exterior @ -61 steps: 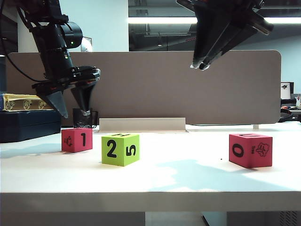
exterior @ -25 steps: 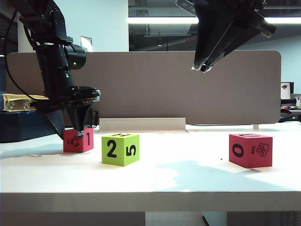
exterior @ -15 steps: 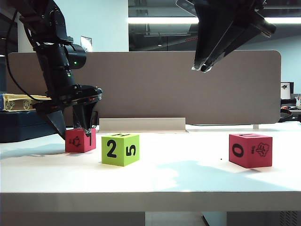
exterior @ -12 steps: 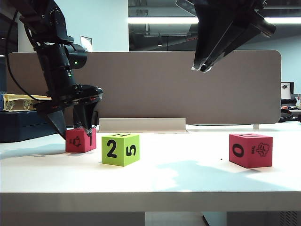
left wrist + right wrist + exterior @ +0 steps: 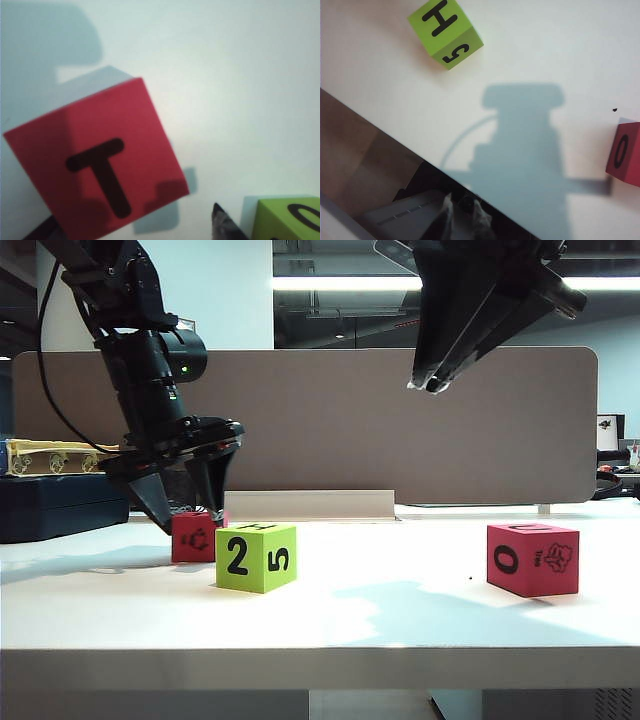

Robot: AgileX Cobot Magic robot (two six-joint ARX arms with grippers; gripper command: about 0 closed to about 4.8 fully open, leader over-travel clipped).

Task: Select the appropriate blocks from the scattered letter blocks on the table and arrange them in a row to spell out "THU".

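Left pincer (image 5: 188, 505) released, jaws straddling red T block (image 5: 196, 537) on table (image 5: 400, 620) – near green block (image 5: 256, 556). Risk: jaw clips green H, shifts it. Right pincer (image 5: 432, 384) clenched, empty, high; U block (image 5: 532, 558) well apart.

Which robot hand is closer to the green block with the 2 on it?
The left. The left end effector sits low over the red T block, right beside the green block. The right end effector hangs high above the table, off to the right.
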